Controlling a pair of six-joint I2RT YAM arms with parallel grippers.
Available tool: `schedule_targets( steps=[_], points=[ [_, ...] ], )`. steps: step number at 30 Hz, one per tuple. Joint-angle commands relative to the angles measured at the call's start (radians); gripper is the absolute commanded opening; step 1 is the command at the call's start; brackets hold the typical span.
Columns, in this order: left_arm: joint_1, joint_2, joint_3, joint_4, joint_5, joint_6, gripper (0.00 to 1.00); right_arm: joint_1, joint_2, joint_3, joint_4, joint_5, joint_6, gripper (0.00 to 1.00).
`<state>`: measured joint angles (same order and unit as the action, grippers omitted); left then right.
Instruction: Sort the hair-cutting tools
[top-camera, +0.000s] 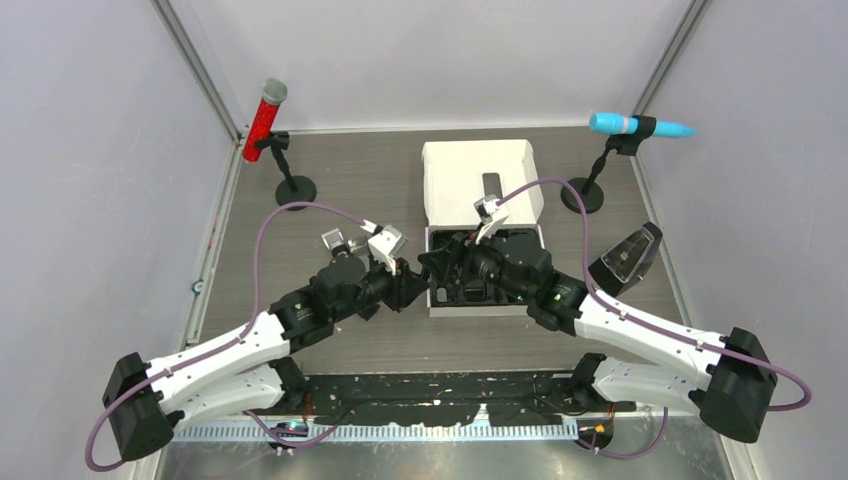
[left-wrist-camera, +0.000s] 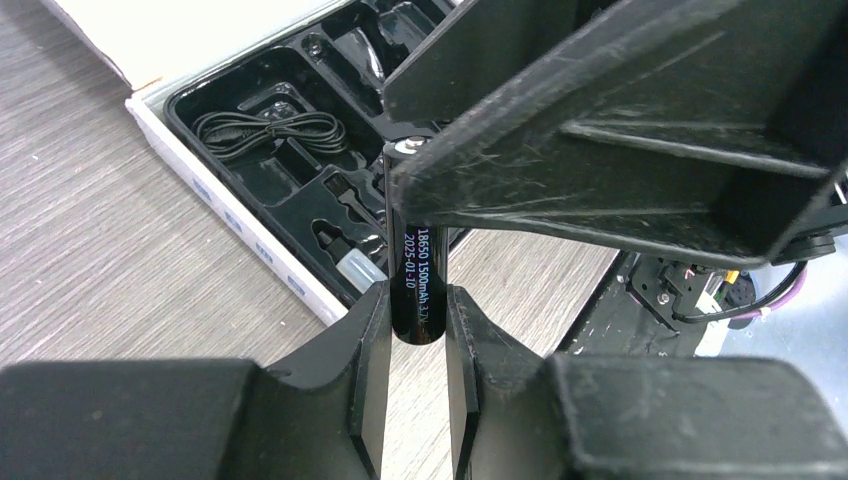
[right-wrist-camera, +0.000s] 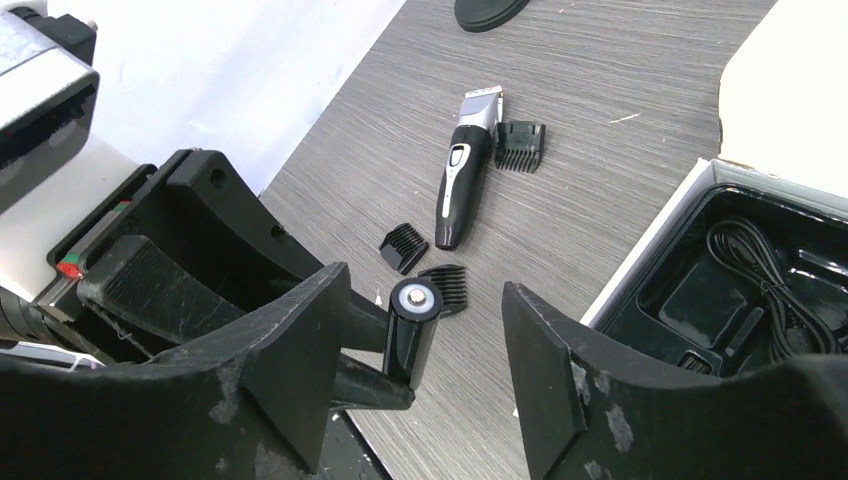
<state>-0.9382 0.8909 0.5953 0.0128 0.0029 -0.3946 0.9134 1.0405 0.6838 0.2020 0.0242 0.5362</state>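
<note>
My left gripper (left-wrist-camera: 417, 300) is shut on the lower end of a black cylindrical battery cell (left-wrist-camera: 420, 262), holding it upright beside the box. My right gripper (right-wrist-camera: 425, 290) stands open around the cell's (right-wrist-camera: 412, 335) top, its fingers (left-wrist-camera: 600, 140) apart from it on both sides. In the top view both grippers meet at the box's left edge (top-camera: 418, 270). On the table beyond lie the black-and-silver hair clipper (right-wrist-camera: 462, 180) and three black comb attachments (right-wrist-camera: 520, 145), (right-wrist-camera: 404, 246), (right-wrist-camera: 450, 283). These tools are partly hidden under the left arm in the top view.
The white box (top-camera: 478, 165) lies open, its black moulded tray (left-wrist-camera: 250, 95) holding a coiled cable (left-wrist-camera: 265, 130). A red microphone (top-camera: 264, 120) stands at the back left and a blue one (top-camera: 640, 125) at the back right. A black wedge-shaped object (top-camera: 625, 258) sits at the right.
</note>
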Motion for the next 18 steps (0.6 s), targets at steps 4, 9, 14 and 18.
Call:
schedule_targets(
  steps=[4, 9, 14, 18],
  points=[
    [-0.029, 0.011, 0.055, 0.091, 0.005, 0.022, 0.14, 0.002, 0.016, -0.001, 0.069, -0.009, 0.025, 0.52],
    [-0.037, 0.006, 0.054, 0.093, -0.031, 0.023, 0.14, 0.003, 0.027, 0.004, 0.064, -0.048, 0.024, 0.39],
    [-0.039, 0.009, 0.057, 0.086, -0.046, 0.019, 0.20, 0.002, 0.021, 0.006, 0.060, -0.050, 0.020, 0.14],
    [-0.039, 0.025, 0.069, 0.052, -0.087, -0.003, 0.40, 0.002, 0.003, 0.016, 0.012, 0.023, -0.024, 0.06]
  ],
)
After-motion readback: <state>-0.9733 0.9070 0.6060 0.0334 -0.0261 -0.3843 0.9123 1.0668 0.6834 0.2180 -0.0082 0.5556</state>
